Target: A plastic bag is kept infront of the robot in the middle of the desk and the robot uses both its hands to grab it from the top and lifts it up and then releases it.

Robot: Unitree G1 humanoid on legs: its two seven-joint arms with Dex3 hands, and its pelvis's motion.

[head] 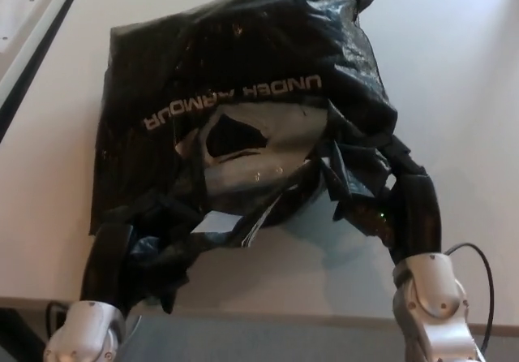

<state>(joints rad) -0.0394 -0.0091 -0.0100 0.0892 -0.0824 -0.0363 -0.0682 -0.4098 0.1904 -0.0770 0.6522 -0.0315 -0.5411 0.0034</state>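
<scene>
A pale, matte desk (454, 70) is showing around the black bag, light falling evenly across it and casting a soft shadow near its front edge, while a dark gap (32, 78) is running diagonally at upper left beside a white sheet (20, 9) marked with small print.

We saw the pale worktop (454, 70) spread wide, and at far left a dark gap ran beside a white panel (28, 13) with small dots.
</scene>
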